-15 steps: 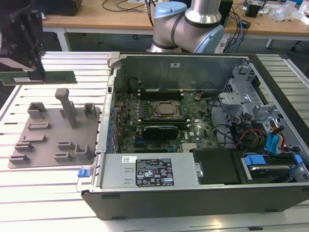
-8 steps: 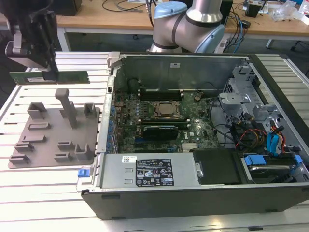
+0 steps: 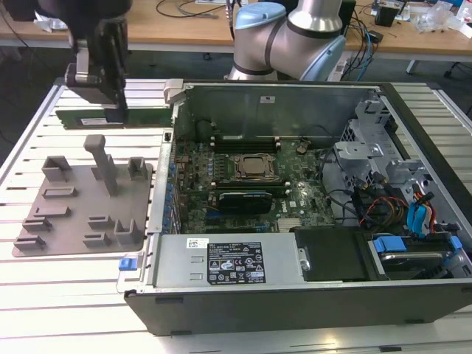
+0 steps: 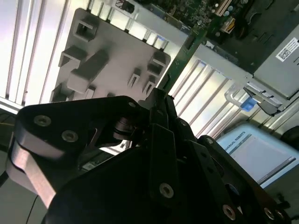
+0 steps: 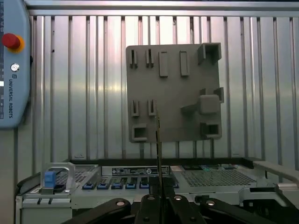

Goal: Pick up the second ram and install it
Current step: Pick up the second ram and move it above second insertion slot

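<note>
Slatted metal table (image 3: pixel 74 295) carries everything you see in the exterior view, with wooden desks (image 3: pixel 184 22) across the background. An open computer case (image 3: pixel 258 96) takes the centre and right of that frame, its motherboard (image 3: pixel 251 184) exposed and a labelled power supply (image 3: pixel 228 262) along the near side. At the frame's left lies the grey tray (image 3: pixel 74 214), one tall post (image 3: pixel 103 162) standing up from it. In the upper left, the gripper (image 3: pixel 118 110) points straight down and is clamped on the second ram (image 3: pixel 147 116), which it holds level above the tray's far edge, just beside the case's corner. The arm (image 3: pixel 295 37) bends behind the case at top centre.

In the second wrist view, the black gripper (image 4: pixel 158 98) blocks much of your sight. Past it lie the grey tray (image 4: pixel 117 51), the table (image 4: pixel 28 46) and the computer case (image 4: pixel 275 60). A thin dark green strip running out from the fingertips looks like the second ram (image 4: pixel 182 60), though you see it poorly.

In the first wrist view, you see the second ram (image 5: pixel 158 140) edge-on, a thin line pinched in the gripper (image 5: pixel 159 200), crossing the computer case (image 5: pixel 210 179) and overlapping the grey tray (image 5: pixel 173 93). A teach pendant (image 5: pixel 11 70) with a red button (image 5: pixel 10 41) is at the table's edge, well apart from the tray.
</note>
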Motion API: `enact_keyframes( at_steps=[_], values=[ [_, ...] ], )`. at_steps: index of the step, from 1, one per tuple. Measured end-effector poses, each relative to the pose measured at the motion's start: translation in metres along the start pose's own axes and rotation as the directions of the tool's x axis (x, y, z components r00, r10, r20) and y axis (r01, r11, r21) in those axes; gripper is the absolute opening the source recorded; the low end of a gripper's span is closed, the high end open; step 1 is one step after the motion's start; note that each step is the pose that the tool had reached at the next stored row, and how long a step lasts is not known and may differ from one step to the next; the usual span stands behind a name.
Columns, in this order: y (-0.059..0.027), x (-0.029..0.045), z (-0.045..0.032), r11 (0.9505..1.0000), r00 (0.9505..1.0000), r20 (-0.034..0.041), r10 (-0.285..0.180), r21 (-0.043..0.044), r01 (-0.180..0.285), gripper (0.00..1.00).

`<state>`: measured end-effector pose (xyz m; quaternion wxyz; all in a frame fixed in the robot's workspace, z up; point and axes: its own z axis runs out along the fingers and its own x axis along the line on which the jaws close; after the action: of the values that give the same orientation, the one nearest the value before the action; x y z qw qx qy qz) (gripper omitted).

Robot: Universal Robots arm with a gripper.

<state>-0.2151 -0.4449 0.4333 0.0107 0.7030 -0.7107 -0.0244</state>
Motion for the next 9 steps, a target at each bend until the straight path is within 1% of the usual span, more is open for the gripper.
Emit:
enact_keyframes(
  at_steps=[1, 6, 7, 9],
  values=[
    [-0.0068, -0.0001, -0.0003, 1.0, 1.0, 0.0, 0.0, -0.0004, 0.0, 0.13],
    [-0.0329, -0.0005, -0.0015, 1.0, 1.0, 0.0, 0.0, -0.001, 0.0, 0.13],
    [-0.0367, -0.0005, -0.0017, 1.0, 1.0, 0.0, 0.0, -0.0011, 0.0, 0.13],
    [-0.0413, -0.0006, -0.002, 1.0, 1.0, 0.0, 0.0, -0.0012, 0.0, 0.13]
  ],
)
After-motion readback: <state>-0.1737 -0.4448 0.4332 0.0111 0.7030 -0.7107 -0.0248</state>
